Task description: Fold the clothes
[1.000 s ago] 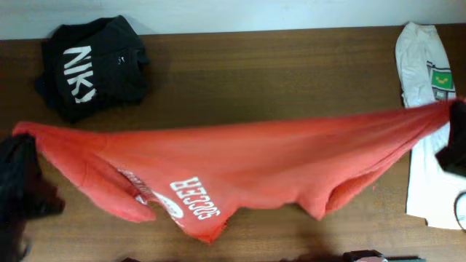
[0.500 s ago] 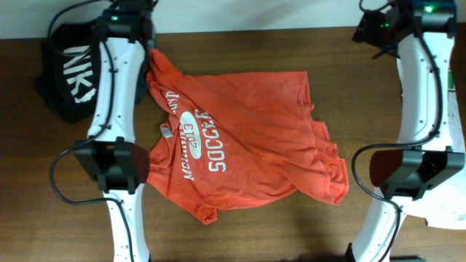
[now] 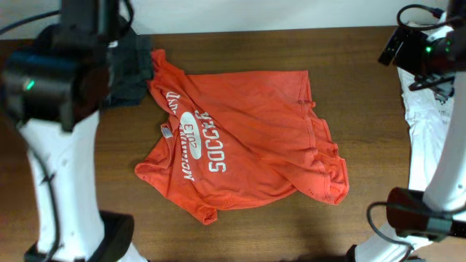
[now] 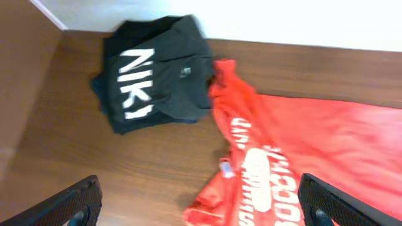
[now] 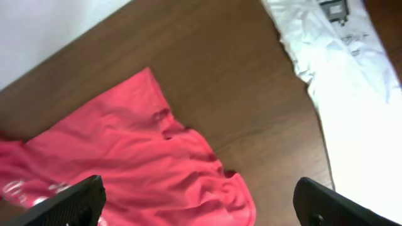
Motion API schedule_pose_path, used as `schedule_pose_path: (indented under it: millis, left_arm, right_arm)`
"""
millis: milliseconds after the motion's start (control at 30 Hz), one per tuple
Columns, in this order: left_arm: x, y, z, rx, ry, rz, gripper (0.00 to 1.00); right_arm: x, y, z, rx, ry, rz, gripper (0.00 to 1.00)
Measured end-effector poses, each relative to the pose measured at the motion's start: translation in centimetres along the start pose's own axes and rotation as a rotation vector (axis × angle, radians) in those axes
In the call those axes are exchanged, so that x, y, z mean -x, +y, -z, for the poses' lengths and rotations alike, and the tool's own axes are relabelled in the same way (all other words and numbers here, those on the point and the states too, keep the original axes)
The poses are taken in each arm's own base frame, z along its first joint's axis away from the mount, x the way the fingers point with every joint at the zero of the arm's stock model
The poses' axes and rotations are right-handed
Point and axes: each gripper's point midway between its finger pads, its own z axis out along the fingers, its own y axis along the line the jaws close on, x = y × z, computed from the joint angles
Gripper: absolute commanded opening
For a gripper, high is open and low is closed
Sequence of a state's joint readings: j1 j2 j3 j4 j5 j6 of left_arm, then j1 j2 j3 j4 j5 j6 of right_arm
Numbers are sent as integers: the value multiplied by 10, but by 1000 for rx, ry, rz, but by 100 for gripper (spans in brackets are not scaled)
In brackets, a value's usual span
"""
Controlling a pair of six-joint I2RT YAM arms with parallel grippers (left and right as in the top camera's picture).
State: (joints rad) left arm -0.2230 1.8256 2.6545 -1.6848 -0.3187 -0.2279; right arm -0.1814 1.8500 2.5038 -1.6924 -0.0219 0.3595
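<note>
**Gripper state.** The left gripper is spread wide. Its two black fingers show only at the bottom corners of the left wrist view, and nothing lies between them. The right gripper is spread equally wide and holds nothing. Both hang above the brown wooden table, clear of all cloth.

**Task item.** The orange-red short-sleeved cotton T-shirt lies loose and unfolded on the table, between the two grippers and below them.
- From the left gripper, the T-shirt sits ahead and toward the inner side, and part of it passes under the inner finger.
- From the right gripper, it sits ahead and inward, with its rumpled hem corner off to the inner side of the open jaws.
- The white chest lettering faces up.
- The cloth is creased, and folds are bunched at the corner nearest the right gripper.

**Other items.**
- A black folded garment with large white letters lies ahead of the left gripper, toward the far table edge. One corner of the T-shirt appears to touch its side, but the wrist view is too blurred to show whether the two overlap.
- A white garment lies ahead of the right gripper on its outer side. Bare table separates it from the T-shirt.
</note>
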Motion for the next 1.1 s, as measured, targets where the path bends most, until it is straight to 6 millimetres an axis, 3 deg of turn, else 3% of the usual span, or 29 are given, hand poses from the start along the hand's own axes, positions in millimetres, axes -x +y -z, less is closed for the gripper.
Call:
schedule_pose_path:
  millis: [67,133,200,267,300,367,400,467,500,600,800,967,1100]
  left_arm:
    - [-2,-4,23,-80,-31,14,99]
    - [-9,-6,34,-119,-31,16,99]
    - [-43,-2,51,-163,25,4,99]
    - [-79,3,57,-173,91,5,99]
    - [-110,5,57,-186,161,2,99]
    - [-157,-2,45,-230,300,-7,98]
    - [-187,-10,32,-253,412,-12,95]
    - [-223,-24,5,-273,557,-30,89]
    - [-257,-37,-14,-289,665,-56,89]
    - [-313,-65,-45,-330,781,-98,89]
    - [-381,-110,-65,-353,826,-172,82]
    - [-418,-107,-93,-195,926,-189,76]
    - [-429,-109,-113,-137,950,-192,52]
  right_arm:
    - [-4,6,21,53,-33,30,99]
    - [-16,6,42,83,-56,63,99]
    - [-48,-4,69,94,-63,98,99]
    - [-80,-15,73,85,-23,105,99]
    - [-96,-21,66,72,20,105,99]
    - [-115,-28,44,41,118,102,99]
    - [-124,-32,27,19,187,99,99]
    - [-135,-37,-5,-9,275,93,99]
    - [-142,-40,-15,-20,312,91,99]
    - [-150,-44,-37,-32,346,89,99]
    - [-152,-45,-52,-31,348,92,99]
    - [-151,-44,-53,-29,343,93,99]
    - [-149,-44,-53,-28,337,93,99]
